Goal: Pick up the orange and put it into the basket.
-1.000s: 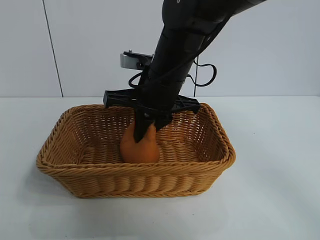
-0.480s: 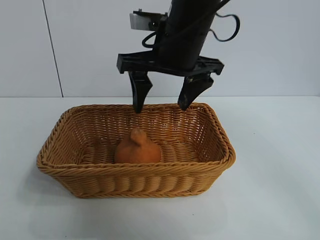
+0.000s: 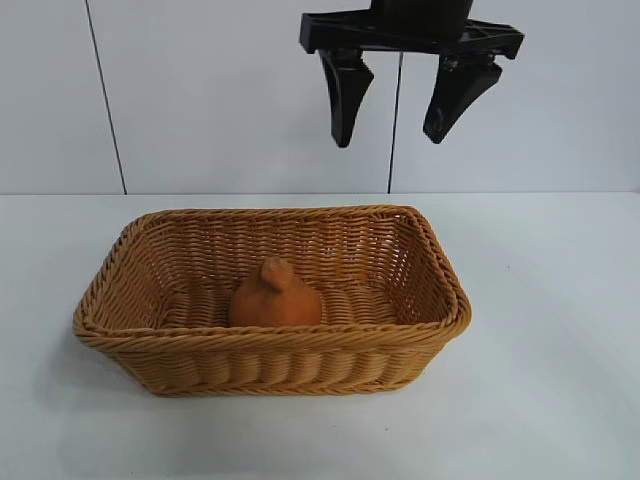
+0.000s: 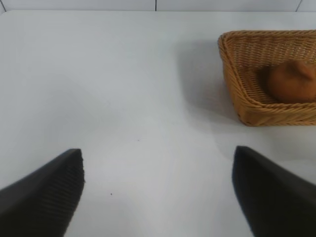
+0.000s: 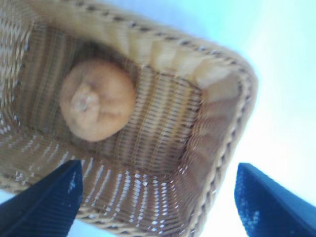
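Observation:
The orange (image 3: 275,297) lies on the floor of the wicker basket (image 3: 270,355), knob upward, touched by nothing. High above the basket's far rim hangs my right gripper (image 3: 390,128), open and empty. In the right wrist view the orange (image 5: 98,100) sits inside the basket (image 5: 219,143), well off from my right gripper (image 5: 158,170). The left gripper (image 4: 159,155) is open over bare table off to one side, with the basket (image 4: 247,106) and the orange (image 4: 292,81) in the distance.
The white table (image 3: 560,330) spreads all round the basket. A white panelled wall (image 3: 200,100) stands behind it.
The right gripper let go of the orange inside the basket, opened, and rose up and to the right, well above the rim. The orange settled on the basket floor.

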